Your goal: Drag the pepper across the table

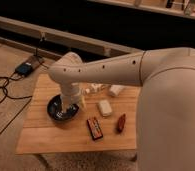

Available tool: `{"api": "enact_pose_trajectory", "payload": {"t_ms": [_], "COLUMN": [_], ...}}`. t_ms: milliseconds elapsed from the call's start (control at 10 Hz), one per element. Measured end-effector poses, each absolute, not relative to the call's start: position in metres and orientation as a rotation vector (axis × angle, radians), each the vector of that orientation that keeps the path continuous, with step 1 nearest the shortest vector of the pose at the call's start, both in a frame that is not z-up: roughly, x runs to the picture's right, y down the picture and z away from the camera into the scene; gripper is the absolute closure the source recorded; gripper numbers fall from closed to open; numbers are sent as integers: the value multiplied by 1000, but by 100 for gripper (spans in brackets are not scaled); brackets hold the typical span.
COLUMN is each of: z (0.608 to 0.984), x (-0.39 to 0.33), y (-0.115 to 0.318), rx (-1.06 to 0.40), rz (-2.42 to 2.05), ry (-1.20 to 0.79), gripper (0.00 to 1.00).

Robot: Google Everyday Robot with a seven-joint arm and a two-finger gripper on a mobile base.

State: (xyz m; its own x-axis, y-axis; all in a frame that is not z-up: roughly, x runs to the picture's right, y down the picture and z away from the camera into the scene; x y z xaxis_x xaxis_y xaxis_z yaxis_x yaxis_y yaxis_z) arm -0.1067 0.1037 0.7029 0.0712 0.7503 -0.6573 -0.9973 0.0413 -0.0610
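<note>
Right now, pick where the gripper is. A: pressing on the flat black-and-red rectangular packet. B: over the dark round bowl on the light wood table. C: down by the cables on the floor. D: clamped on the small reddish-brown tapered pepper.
B: the gripper hangs over the dark round bowl on the left part of the table, while the pepper lies untouched to the right, beyond the black-and-red packet.

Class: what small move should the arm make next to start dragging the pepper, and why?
Probably swing the gripper across to the small reddish-brown tapered pepper: it hangs over the dark round bowl, while the pepper lies untouched near the light wood table's picture-right edge.
</note>
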Motion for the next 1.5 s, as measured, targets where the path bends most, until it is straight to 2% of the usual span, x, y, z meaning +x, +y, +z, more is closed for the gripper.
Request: {"api": "enact_pose_trajectory", "payload": {"t_ms": [800,1500], "z": [704,766], "x": [-106,0], "y": [103,95], "rx": [-591,-450], "rz": [1438,1597], "ry": [526,648], "gripper": [35,35]}}
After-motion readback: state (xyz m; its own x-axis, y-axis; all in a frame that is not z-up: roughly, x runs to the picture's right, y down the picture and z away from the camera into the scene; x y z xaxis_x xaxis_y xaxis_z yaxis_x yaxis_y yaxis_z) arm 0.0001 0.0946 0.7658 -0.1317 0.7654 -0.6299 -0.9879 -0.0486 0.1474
